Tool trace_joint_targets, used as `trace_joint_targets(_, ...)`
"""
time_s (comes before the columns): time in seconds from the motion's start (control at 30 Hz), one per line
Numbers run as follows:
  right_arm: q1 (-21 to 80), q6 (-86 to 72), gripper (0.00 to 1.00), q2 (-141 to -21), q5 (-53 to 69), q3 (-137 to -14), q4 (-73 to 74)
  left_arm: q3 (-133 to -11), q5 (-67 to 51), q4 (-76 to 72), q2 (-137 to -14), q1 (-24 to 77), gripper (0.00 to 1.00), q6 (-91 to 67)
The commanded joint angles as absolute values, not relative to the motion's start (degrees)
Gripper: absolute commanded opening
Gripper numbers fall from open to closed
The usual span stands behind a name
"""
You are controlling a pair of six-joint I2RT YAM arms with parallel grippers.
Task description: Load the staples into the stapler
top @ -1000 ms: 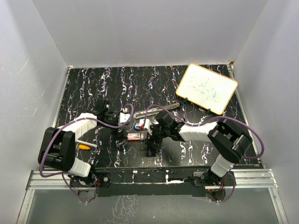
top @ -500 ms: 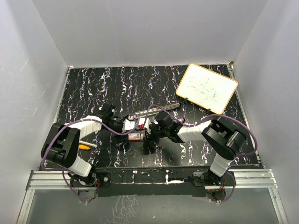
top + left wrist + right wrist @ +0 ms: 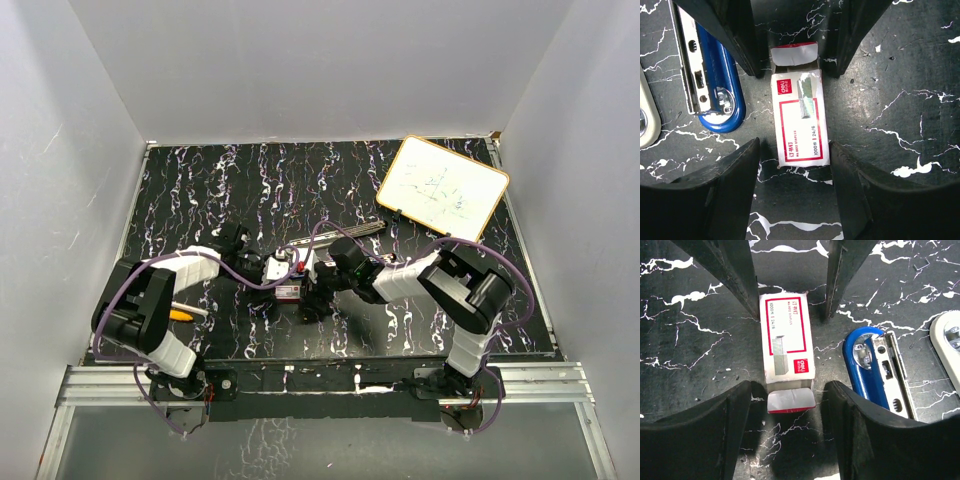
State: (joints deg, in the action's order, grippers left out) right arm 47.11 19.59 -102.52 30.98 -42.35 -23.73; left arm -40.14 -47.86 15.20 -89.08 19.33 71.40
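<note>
Both left pincer (image 3: 795,145) and right pincer (image 3: 788,385) gape astride the flap-open staple box (image 3: 800,120), contents hidden.

Table (image 3: 200,190): black top, white marbled veining. Staple box (image 3: 800,120), white with red trim, lies flat, one end flap open. Blue stapler (image 3: 715,95) lies just beside the box, not touching, opened with its metal channel up. White rounded item (image 3: 646,117), cut by the frame edge, lies beyond the stapler from the box. Orange-and-white pen (image 3: 185,312) lies well left of the box. Whiteboard (image 3: 442,188) stands far right of the box, toward the back.
</note>
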Motion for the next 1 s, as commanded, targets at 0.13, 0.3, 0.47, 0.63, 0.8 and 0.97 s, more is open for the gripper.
trace_joint_targets(0.13, 47.01, 21.6, 0.54, -104.52, 32.56, -43.12, -22.89, -41.27, -48.63, 17.47, -90.64, 19.69, 0.61, 75.39)
trace_joint_targets(0.3, 46.99, 22.99, 0.46, -104.24, 32.92, -42.59, -21.07, -41.17, -48.26, 17.06, -90.61, 19.95, 0.59, 75.17)
trace_joint_targets(0.47, 46.96, 24.24, 0.4, -104.23, 32.56, -42.54, -20.15, -42.01, -47.99, 18.28, -91.45, 20.19, 0.5, 75.62)
trace_joint_targets(0.63, 46.91, 24.78, 0.36, -103.47, 31.91, -41.79, -19.95, -42.38, -48.01, 19.12, -91.36, 20.33, 0.4, 74.9)
trace_joint_targets(0.8, 46.76, 24.86, 0.35, -103.32, 32.0, -40.99, -19.7, -41.03, -47.31, 17.52, -89.91, 20.35, 0.38, 72.94)
trace_joint_targets(0.97, 46.28, 25.39, 0.33, -102.8, 31.95, -40.49, -18.25, -40.51, -45.76, 17.54, -89.04, 20.28, 0.36, 72.66)
